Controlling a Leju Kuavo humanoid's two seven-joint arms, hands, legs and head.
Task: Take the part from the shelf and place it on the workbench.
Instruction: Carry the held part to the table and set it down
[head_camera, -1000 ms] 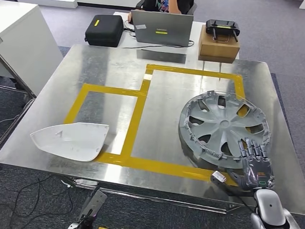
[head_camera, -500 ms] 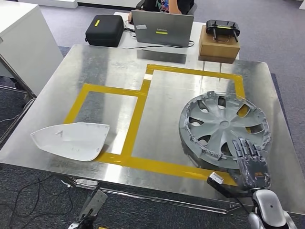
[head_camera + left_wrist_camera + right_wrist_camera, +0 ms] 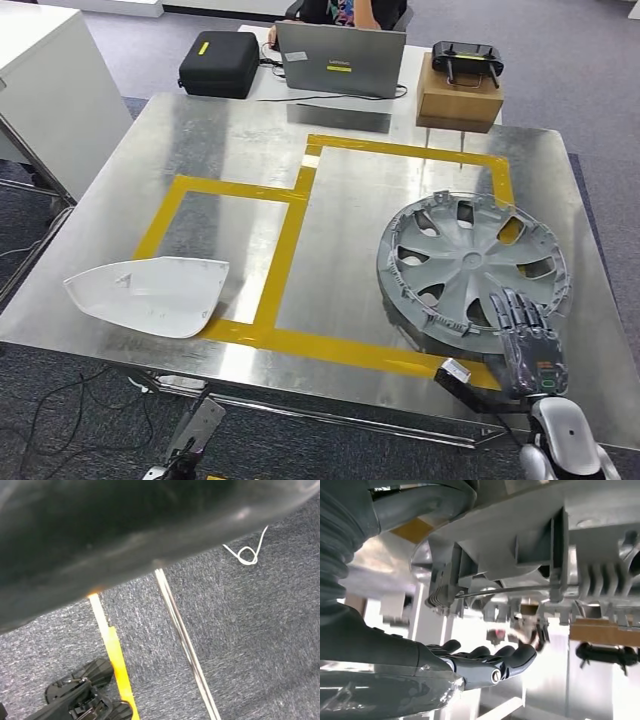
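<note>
A grey wheel cover (image 3: 460, 265) lies flat on the steel workbench (image 3: 226, 130), inside the larger yellow-taped square at the right. My right hand (image 3: 532, 350) is at its near rim, fingers spread over the edge. In the right wrist view the dark fingers (image 3: 497, 662) hover apart from the ribbed rim of the wheel cover (image 3: 531, 525), with light showing between them. The hand holds nothing. A white curved shell part (image 3: 151, 293) lies at the near left of the bench.
Behind the bench stand a laptop (image 3: 340, 60), a black case (image 3: 219, 63) and a cardboard box (image 3: 459, 95) with a controller on it. A person (image 3: 340, 10) sits behind the laptop. A white cabinet (image 3: 45, 90) stands at the left.
My right hand has shifted slightly left along the wheel cover's near rim. The wheel cover stays flat where it was.
</note>
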